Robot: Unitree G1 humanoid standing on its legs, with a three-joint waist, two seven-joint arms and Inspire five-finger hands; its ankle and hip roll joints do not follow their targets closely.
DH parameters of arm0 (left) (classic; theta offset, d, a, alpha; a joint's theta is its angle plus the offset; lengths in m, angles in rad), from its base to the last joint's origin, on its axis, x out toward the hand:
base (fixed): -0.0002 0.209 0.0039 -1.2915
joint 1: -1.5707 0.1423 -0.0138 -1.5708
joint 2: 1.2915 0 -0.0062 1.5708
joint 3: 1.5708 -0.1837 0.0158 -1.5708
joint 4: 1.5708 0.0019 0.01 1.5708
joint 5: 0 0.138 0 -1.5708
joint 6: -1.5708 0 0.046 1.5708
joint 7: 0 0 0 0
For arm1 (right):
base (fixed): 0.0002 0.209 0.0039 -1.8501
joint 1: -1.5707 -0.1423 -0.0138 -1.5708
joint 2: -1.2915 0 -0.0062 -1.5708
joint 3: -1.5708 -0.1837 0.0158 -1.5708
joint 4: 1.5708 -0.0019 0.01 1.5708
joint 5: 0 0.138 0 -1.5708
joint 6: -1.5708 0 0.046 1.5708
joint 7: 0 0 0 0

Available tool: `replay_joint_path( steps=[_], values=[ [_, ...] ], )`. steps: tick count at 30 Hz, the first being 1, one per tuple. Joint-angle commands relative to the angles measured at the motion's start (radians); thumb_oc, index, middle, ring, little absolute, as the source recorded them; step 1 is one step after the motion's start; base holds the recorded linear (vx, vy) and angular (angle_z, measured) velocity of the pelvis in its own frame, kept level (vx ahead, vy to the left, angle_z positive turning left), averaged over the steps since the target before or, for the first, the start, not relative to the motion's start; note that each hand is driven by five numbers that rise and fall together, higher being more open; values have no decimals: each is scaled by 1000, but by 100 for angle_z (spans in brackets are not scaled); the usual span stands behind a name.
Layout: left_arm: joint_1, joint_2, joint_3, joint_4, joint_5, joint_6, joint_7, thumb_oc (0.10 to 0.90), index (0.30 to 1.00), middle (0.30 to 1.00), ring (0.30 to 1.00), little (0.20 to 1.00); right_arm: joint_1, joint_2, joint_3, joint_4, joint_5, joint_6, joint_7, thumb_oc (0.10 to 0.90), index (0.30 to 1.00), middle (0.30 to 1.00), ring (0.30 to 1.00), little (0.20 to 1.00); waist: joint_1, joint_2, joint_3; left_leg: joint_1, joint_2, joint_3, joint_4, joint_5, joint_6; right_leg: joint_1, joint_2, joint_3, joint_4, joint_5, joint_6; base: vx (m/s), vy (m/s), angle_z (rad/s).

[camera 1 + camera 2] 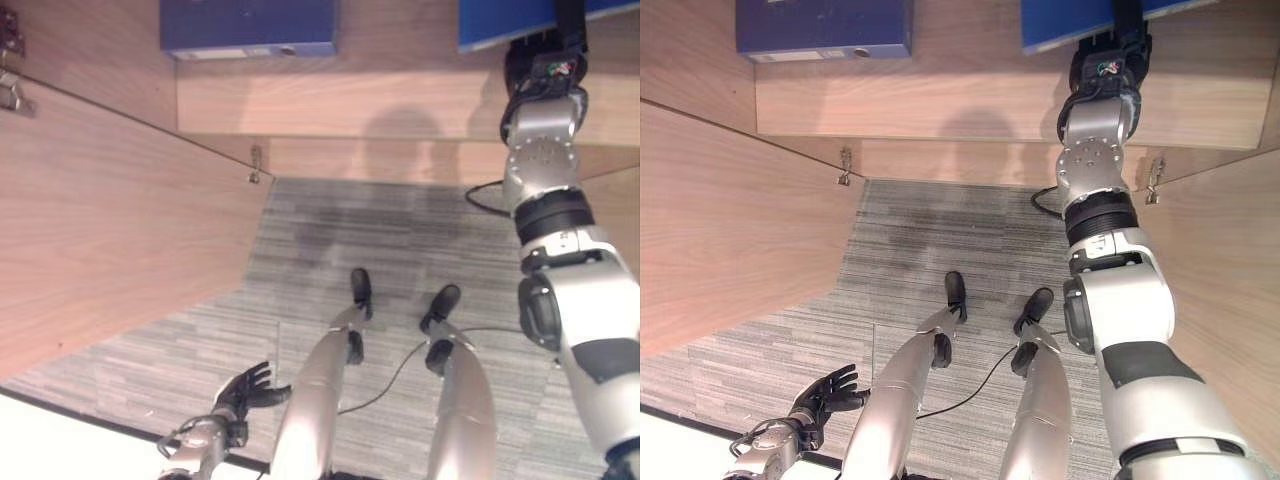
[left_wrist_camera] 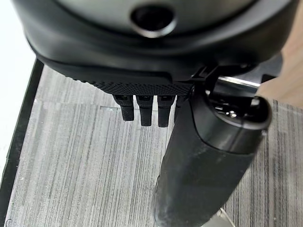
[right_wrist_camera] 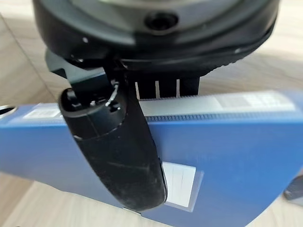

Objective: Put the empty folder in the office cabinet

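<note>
The left hand was held low over the grey carpet, fingers loosely spread, holding nothing. Farther off, the blue folder was pinched between thumb and fingers of the right hand, on the cabinet shelf, well apart from a darker folder.

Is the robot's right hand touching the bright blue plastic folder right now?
Touching. The right wrist view shows the right hand with its thumb pressed across the face of the bright blue plastic folder and its fingers behind the folder's top edge, pinching it.
</note>
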Motion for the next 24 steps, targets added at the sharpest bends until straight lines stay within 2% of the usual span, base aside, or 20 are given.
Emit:
replay_joint_path(
  steps=[1,3,6,7,9,11,13,14,15,16,17,18,19,21,22,23,24],
  values=[
    [129,115,-57,57,38,15,-10,800,900,900,900,900,-101,-7,91,-125,-13,-22,145,800,900,900,900,900,34,12,-150,10,-16,-63,42,-140,-57,55,23,2,-9,-109,93,-6,-23,8],
    [131,120,-55,60,40,15,-14,800,900,900,900,900,-99,-3,110,-125,-12,-8,157,800,900,900,900,900,38,11,-152,12,-15,-65,40,-138,-58,55,23,0,-8,-108,93,-6,-18,4],
    [138,132,-46,65,42,18,-31,800,900,900,900,900,-93,-16,188,-103,-55,70,189,800,900,900,900,900,49,7,-157,14,-15,-69,32,-130,-61,57,23,-4,-11,-106,92,-9,-24,3],
    [138,131,-46,64,42,18,-31,800,900,900,900,900,-95,-17,189,-101,-55,73,190,800,900,900,900,900,49,9,-158,14,-15,-69,31,-129,-61,58,23,-4,-12,-106,92,0,0,0],
    [148,141,-38,62,44,21,-52,800,900,900,900,900,-85,-44,280,-94,-130,162,228,800,900,900,900,900,50,3,-157,17,-12,-68,24,-120,-63,59,24,-8,-17,-102,89,0,0,0],
    [158,150,-34,61,40,21,-63,800,900,900,900,900,-79,-62,332,-82,-152,201,259,800,900,900,900,900,53,-1,-155,25,-12,-70,6,-109,-67,65,26,-9,-29,-98,89,0,0,0],
    [157,156,-32,64,54,18,-79,800,900,900,900,900,-72,-95,420,-54,-230,282,295,800,900,900,900,900,54,-9,-153,32,-11,-69,-12,-98,-69,68,28,-12,-42,-90,89,0,0,0],
    [156,154,-32,64,55,17,-79,800,900,900,900,900,-75,-97,421,-51,-231,284,297,800,900,900,900,900,54,-6,-152,33,-11,-69,-14,-96,-69,69,29,-12,-43,-89,89,0,0,0],
    [157,165,-27,76,65,15,-92,800,900,900,900,900,-86,-148,521,-16,-332,347,339,800,900,900,900,900,50,-19,-149,39,-10,-70,-29,-86,-73,71,32,-12,-54,-84,90,0,0,0],
    [154,161,-28,77,65,15,-93,800,900,900,900,900,-92,-149,524,-10,-332,348,344,800,900,900,900,900,50,-15,-147,41,-10,-70,-31,-84,-73,72,33,-12,-55,-83,89,0,0,0],
    [149,169,-22,99,71,19,-107,800,900,900,900,900,-115,-204,621,43,-452,428,392,800,900,900,900,900,42,-33,-145,48,-11,-72,-50,-73,-76,75,36,-15,-72,-73,91,0,0,0],
    [147,167,-22,100,71,19,-107,800,900,900,900,900,-120,-205,624,48,-453,429,396,800,900,900,900,900,42,-30,-143,50,-11,-72,-52,-72,-76,76,37,-15,-73,-72,91,0,0,0],
    [144,171,-19,119,91,23,-120,800,900,900,900,900,-138,-246,707,99,-577,500,447,800,900,900,900,900,34,-44,-140,59,-12,-74,-74,-59,-79,83,41,-16,-95,-62,93,-20,-4,-6],
    [146,178,-18,113,103,22,-126,800,900,900,900,900,-162,-278,784,156,-707,535,492,800,900,900,900,900,25,-49,-134,65,-11,-74,-92,-48,-80,87,45,-19,-114,-51,94,-17,1,-8],
    [146,177,-18,112,103,23,-126,800,900,900,900,900,-165,-278,785,159,-709,534,495,800,900,900,900,900,25,-48,-133,66,-11,-74,-93,-47,-80,88,46,-20,-116,-50,94,-9,2,-7],
    [155,192,-13,99,117,22,-132,800,900,900,900,900,-166,-294,829,220,-824,564,527,800,900,900,900,900,20,-52,-131,75,-12,-74,-109,-40,-79,93,50,-20,-128,-43,96,-9,11,-6],
    [158,197,-7,100,120,22,-133,800,900,900,900,900,-166,-298,842,239,-870,571,542,800,900,900,900,900,19,-52,-128,80,-10,-74,-113,-38,-79,97,51,-20,-133,-40,97,-10,9,-3]
  ],
)
